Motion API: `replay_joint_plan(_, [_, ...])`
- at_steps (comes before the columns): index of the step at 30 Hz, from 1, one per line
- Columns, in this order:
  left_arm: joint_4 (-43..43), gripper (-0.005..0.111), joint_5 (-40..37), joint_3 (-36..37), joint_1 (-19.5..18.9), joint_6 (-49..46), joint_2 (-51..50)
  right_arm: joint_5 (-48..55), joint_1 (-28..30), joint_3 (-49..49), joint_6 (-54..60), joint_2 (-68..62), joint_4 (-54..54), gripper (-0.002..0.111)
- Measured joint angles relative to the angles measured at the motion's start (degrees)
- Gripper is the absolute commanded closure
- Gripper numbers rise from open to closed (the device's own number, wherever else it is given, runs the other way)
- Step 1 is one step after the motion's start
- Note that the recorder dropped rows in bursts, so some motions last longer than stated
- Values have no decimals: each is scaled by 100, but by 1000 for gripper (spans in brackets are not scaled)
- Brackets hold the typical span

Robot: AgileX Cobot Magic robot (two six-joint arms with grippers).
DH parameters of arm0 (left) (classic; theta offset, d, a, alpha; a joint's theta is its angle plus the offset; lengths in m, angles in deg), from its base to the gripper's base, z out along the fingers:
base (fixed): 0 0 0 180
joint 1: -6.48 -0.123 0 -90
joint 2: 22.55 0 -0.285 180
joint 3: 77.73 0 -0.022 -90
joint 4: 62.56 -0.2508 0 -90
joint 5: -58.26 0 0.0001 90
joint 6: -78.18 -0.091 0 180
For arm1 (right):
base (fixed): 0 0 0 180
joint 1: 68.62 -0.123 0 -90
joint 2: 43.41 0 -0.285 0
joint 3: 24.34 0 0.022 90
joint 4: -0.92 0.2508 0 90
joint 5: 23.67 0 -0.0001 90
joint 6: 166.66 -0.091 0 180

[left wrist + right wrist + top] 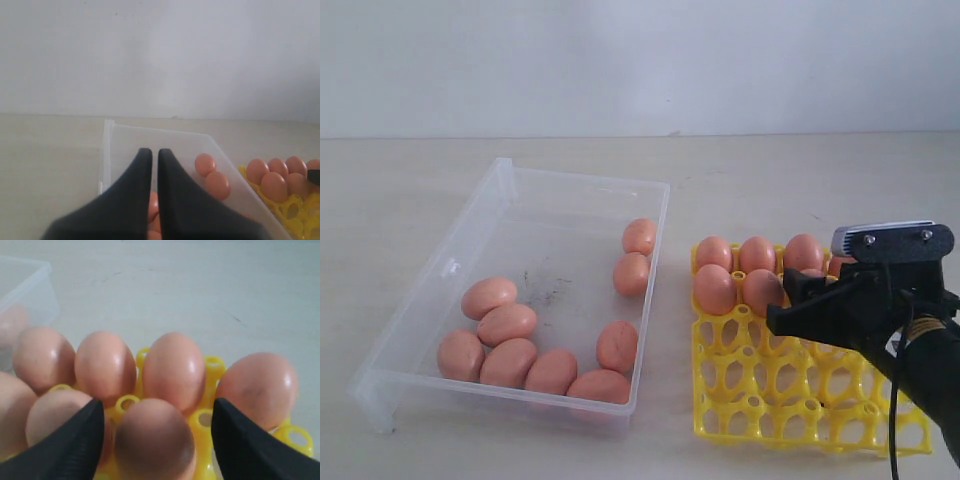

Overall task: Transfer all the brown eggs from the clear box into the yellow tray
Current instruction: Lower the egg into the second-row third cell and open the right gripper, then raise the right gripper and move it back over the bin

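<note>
Right gripper (157, 412) sits low over the yellow tray (770, 400). Its fingers (70, 440) are spread, a slim gap showing on either side of one egg (154, 442) that rests in a second-row cup, so the egg reads as released. Seven brown eggs appear to sit in the tray. Nine are left in the clear box (585, 178), mostly bunched at its near end (508, 362). Left gripper (155, 152) is held level short of the box's near end with its fingers nearly touching and nothing between them. Judgement: the step in hand is the release. Best done by lifting straight up before any sideways travel, keeping the fingers wide so neither pad drags the seated egg or nudges its close neighbours.
</note>
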Motion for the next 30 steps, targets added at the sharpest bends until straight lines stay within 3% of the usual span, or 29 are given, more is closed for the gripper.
replay_joint_plan(9, [0, 102, 0, 0, 0, 0, 0, 622, 0, 0, 218, 1384, -148, 58])
replay_joint_plan(11, [0, 102, 0, 0, 0, 0, 0, 899, 0, -10, 218, 1768, -431, 63])
replay_joint_plan(14, [0, 102, 0, 0, 0, 0, 0, 1570, -42, 166, -125, 2301, -935, 81])
replay_joint_plan(18, [0, 102, 0, 0, 0, 0, 0, 3530, -367, 1134, -737, 2664, -1880, 109])
replay_joint_plan(23, [0, 102, 0, 0, 0, 0, 0, 5996, -1003, 2898, -993, 2595, -2483, 108])
replay_joint_plan(30, [0, 102, 0, 0, 0, 0, 0, 8091, -1635, 4989, -997, 1736, -2561, 108])
